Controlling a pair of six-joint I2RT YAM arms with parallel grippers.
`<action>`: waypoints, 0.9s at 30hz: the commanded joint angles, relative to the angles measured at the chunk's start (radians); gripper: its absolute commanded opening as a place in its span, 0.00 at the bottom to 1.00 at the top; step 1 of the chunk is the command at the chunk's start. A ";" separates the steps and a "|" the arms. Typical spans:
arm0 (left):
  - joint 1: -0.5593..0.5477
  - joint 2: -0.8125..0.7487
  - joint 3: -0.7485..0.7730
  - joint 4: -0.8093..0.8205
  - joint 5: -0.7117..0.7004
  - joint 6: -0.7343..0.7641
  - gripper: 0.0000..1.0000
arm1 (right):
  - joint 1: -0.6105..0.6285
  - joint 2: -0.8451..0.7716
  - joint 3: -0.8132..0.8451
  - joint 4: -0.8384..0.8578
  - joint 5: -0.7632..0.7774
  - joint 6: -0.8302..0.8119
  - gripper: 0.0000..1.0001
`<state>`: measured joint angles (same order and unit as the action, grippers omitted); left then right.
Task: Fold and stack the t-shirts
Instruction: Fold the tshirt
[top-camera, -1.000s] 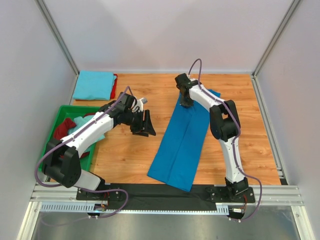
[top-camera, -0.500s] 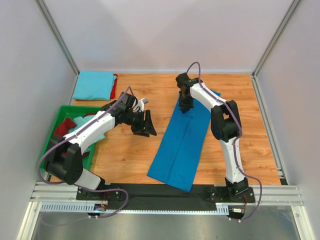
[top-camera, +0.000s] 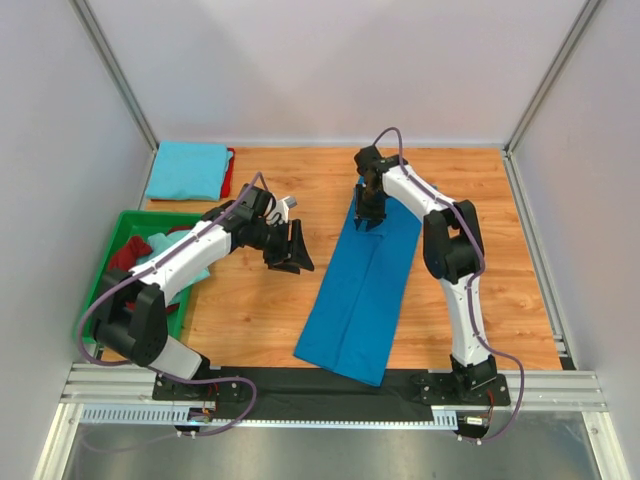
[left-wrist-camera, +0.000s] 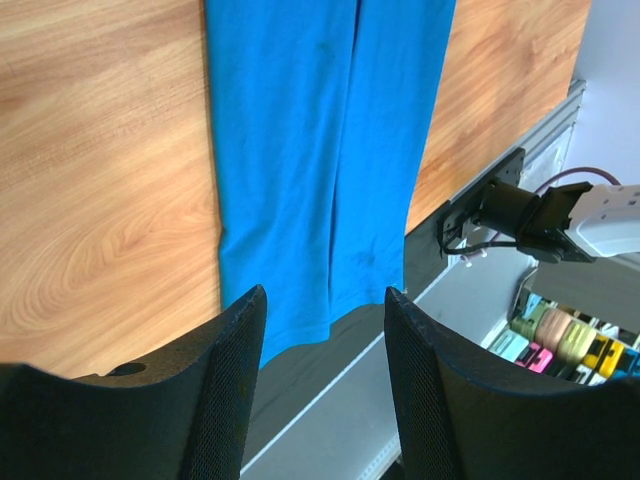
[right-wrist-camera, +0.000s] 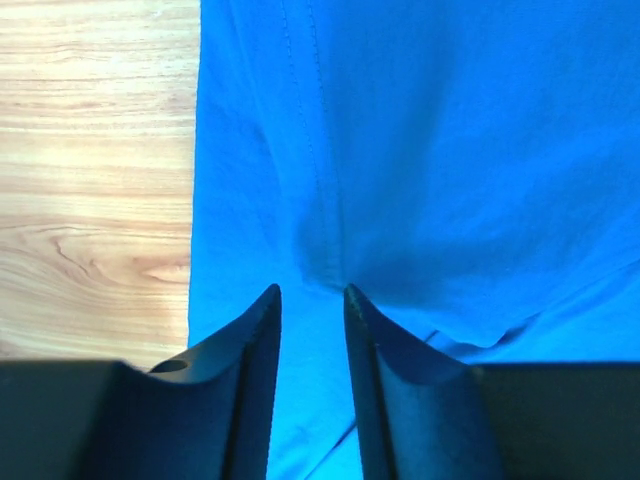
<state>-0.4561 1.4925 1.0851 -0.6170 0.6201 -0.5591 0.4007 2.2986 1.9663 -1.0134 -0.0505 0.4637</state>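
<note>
Two grippers in the top view, both over the bench (top-camera: 250, 310).

The royal blue t-shirt (top-camera: 362, 290) lies flat on the wood, folded lengthwise into a long strip. It runs from about 12 o'clock of bench centre down to 6 o'clock, and its near end reaches the black base rail.

The right gripper (top-camera: 368, 218) sits on the far end of the strip. In its wrist view the right gripper (right-wrist-camera: 310, 292) has its jaws drawn nearly together, holding nothing, over the blue cloth beside a stitched seam.

The left gripper (top-camera: 290, 250) hangs at 9 o'clock of the strip, clear of it. In its wrist view the left gripper (left-wrist-camera: 325, 300) has its jaws wide apart with nothing between them.

We note a folded sky blue t-shirt (top-camera: 188, 168) in the 10 o'clock corner, on top of a red t-shirt (top-camera: 229, 172) whose edge shows.

The green tray (top-camera: 120, 222) at 9 o'clock holds a maroon t-shirt (top-camera: 125, 258) and a pale aqua t-shirt (top-camera: 157, 246), both crumpled.
</note>
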 joint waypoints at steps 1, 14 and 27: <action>0.005 0.009 0.032 0.010 0.018 -0.001 0.58 | -0.025 -0.060 0.040 -0.007 -0.026 -0.017 0.35; 0.007 0.092 0.032 0.005 0.013 0.031 0.58 | -0.109 0.080 0.345 0.064 0.138 0.055 0.47; 0.007 0.147 0.009 0.023 0.021 0.025 0.58 | -0.148 0.217 0.267 0.384 -0.026 0.213 0.16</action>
<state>-0.4553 1.6264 1.0870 -0.6144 0.6212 -0.5484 0.2710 2.4699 2.2223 -0.7341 -0.0383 0.6117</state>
